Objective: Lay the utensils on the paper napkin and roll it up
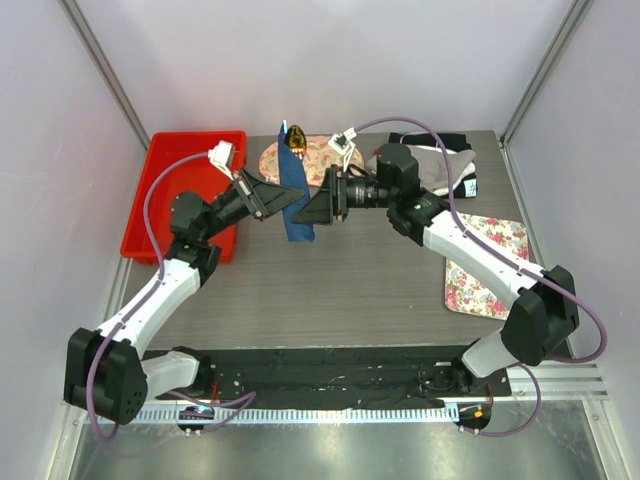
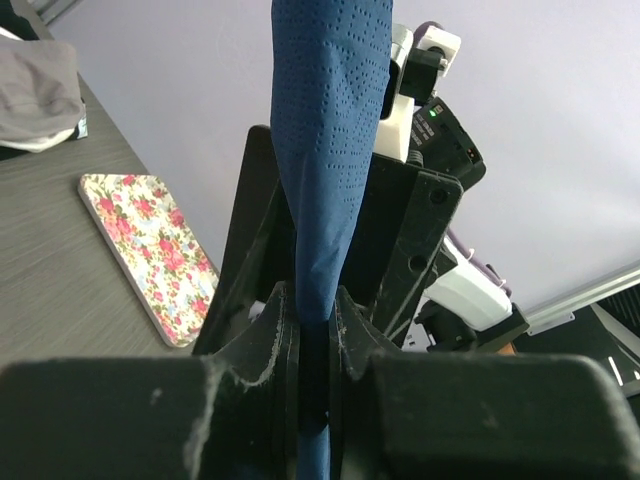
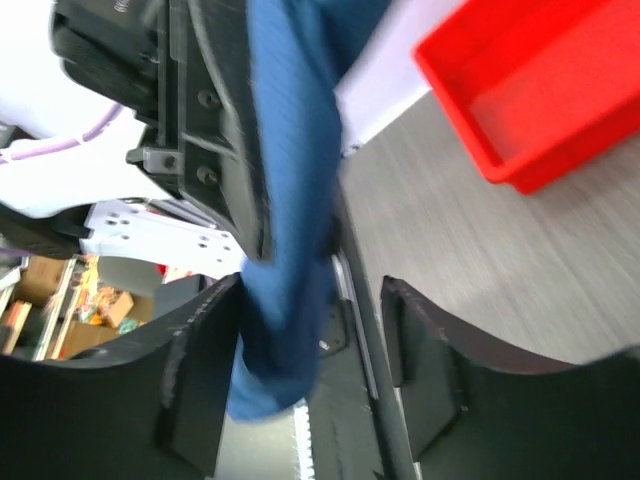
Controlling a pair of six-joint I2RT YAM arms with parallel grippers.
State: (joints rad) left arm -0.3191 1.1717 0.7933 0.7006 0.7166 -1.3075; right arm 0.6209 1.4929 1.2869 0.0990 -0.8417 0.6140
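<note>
The paper napkin (image 1: 296,205) is a dark blue roll held upright above the table's middle. A yellowish utensil end (image 1: 296,133) pokes out of its top; the rest of the utensils are hidden inside. My left gripper (image 1: 291,197) comes from the left and is shut on the paper napkin (image 2: 325,150), its jaws (image 2: 312,300) pinching the roll's lower part. My right gripper (image 1: 306,213) faces it from the right and stands open (image 3: 312,290). The paper napkin (image 3: 285,250) hangs between its fingers, close to the left finger (image 3: 200,350) and apart from the right one.
A red tray (image 1: 185,190) sits at the back left. Behind the roll lies a peach floral cloth (image 1: 320,155), with a grey and black cloth (image 1: 440,165) at the back right. A white floral mat (image 1: 487,262) lies at the right.
</note>
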